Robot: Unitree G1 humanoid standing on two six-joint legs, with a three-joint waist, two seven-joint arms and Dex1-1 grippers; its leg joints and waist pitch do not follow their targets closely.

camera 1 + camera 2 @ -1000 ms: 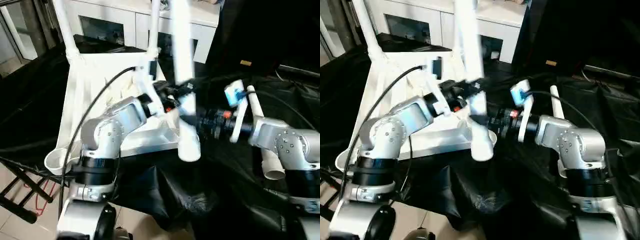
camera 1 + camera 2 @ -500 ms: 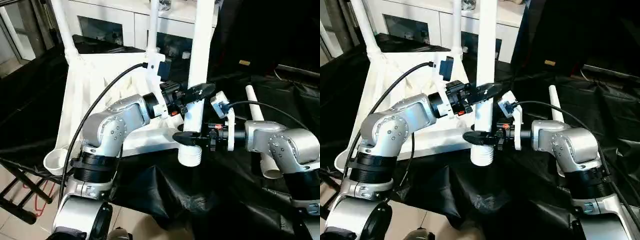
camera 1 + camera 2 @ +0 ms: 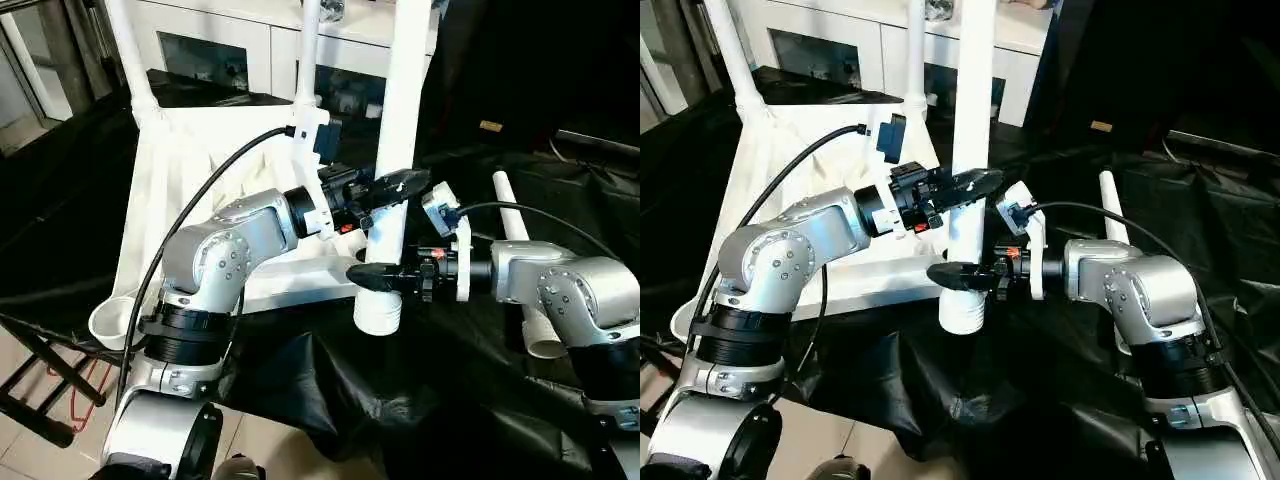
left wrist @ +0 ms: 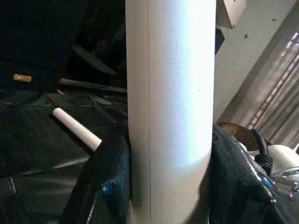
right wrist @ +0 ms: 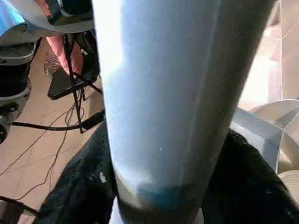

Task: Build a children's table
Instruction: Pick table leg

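The children's table top (image 3: pixel 190 150) lies upside down on the black cloth, ribbed side up. Two white legs (image 3: pixel 125 50) (image 3: pixel 308 50) stand in its far corner sockets. The near left socket (image 3: pixel 112 322) is open. A third white leg (image 3: pixel 400 120) is held upright by both grippers, its lower end (image 3: pixel 378 315) at the top's near right corner. My left gripper (image 3: pixel 395 188) is shut on this leg, with fingers (image 4: pixel 105 186) on either side. My right gripper (image 3: pixel 375 278) is shut on it just below. A fourth leg (image 3: pixel 520 250) lies loose on the cloth at the right.
A white cabinet with glass doors (image 3: pixel 230 50) stands behind. The black-draped work table (image 3: pixel 450 400) drops off at its near edge. A black folding stand (image 3: pixel 40 390) and red cord sit on the tiled floor at the lower left. A black cable (image 3: pixel 200 200) loops over my left arm.
One second ago the held leg was swinging and tilted. It now stands upright, gripped by both grippers, and has barely shifted in the last half second.
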